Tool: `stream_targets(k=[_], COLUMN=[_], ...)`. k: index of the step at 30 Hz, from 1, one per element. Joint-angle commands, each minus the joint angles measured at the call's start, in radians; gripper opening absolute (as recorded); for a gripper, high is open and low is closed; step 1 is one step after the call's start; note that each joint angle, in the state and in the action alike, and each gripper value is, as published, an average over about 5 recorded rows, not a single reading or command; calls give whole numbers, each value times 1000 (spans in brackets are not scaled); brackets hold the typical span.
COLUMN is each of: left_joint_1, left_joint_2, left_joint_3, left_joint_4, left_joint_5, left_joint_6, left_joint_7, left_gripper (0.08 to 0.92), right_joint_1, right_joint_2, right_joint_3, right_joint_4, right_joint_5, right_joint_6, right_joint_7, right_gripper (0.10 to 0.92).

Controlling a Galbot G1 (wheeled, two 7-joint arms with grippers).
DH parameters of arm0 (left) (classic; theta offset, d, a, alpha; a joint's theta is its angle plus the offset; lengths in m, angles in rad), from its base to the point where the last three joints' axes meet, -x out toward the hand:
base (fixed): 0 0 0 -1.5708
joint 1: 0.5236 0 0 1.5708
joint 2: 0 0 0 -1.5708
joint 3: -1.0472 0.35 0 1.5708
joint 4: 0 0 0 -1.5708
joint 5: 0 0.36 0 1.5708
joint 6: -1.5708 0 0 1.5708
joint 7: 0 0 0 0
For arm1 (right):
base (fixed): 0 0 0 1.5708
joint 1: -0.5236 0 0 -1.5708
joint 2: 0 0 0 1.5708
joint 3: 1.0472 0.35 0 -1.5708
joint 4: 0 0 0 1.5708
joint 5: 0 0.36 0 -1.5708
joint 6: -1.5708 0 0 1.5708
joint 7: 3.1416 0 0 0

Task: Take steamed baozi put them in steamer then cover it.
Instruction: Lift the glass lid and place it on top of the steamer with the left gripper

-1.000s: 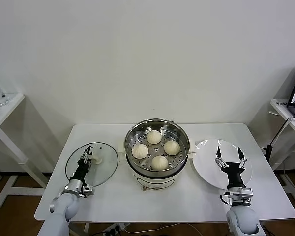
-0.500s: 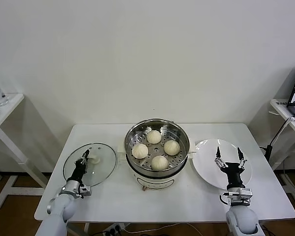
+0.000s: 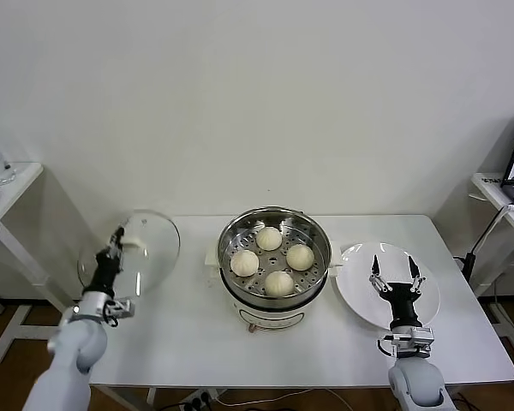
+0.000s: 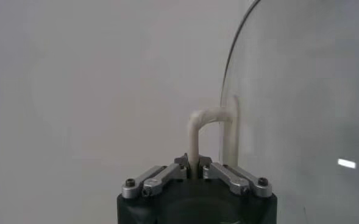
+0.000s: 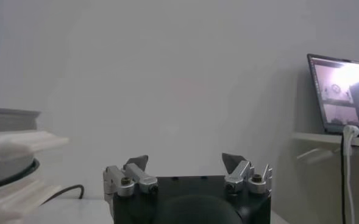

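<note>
On the white worktop (image 3: 197,342) the round stainless-steel steamer (image 3: 274,224) sits at centre, its four cream-white pleated baozi (image 3: 278,282) already on the perforated tray. We hold the round clear glass cover (image 3: 141,248) lifted off the worktop at far left, tilted on edge. Our left claw (image 3: 113,244) is clamped on its white handle (image 4: 205,131). The steamer lies to the right of that claw, so the cover must travel right and level out. Our right claw (image 3: 392,279) hangs spread wide over the white plate (image 3: 428,295).
</note>
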Motion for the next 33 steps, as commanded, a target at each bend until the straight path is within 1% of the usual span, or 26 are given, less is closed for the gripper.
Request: stream_targets(k=[1, 4, 7, 11, 14, 19, 23, 29, 33], left_joint_1=[31, 35, 37, 16, -33, -121, -162, -184, -189], left_joint_2=[42, 30, -6, -69, -119, -202, -243, -284, -301], left_joint_3=[93, 229, 367, 545, 643, 703, 724, 717, 704], left_joint_4=[-530, -610, -643, -631, -580, -464, -390, -302, -269], left_joint_5=[-87, -92, -46, 25, 55, 154, 227, 269, 299], left_joint_6=[151, 233, 302, 385, 448, 516, 553, 573, 578], left_joint_7=[107, 140, 164, 211, 269, 370, 462, 509, 533], left_gripper=[191, 191, 191, 191, 191, 191, 191, 191, 191], right_joint_1=[-5, -8, -7, -5, -5, -7, -8, -3, 6], right_joint_2=[5, 8, 12, 17, 24, 38, 43, 44, 45], right_joint_3=[-1, 2, 10, 13, 13, 15, 21, 29, 26], right_joint_4=[7, 10, 11, 8, 3, -10, -19, -29, -38], right_joint_5=[-9, -11, -11, -13, -16, -21, -23, -22, -23], right_joint_6=[-6, -12, -15, -14, -11, -4, 0, 3, 4], right_joint_7=[2, 3, 4, 4, 3, 2, 2, 0, -2], right_gripper=[823, 823, 823, 823, 823, 823, 823, 823, 823])
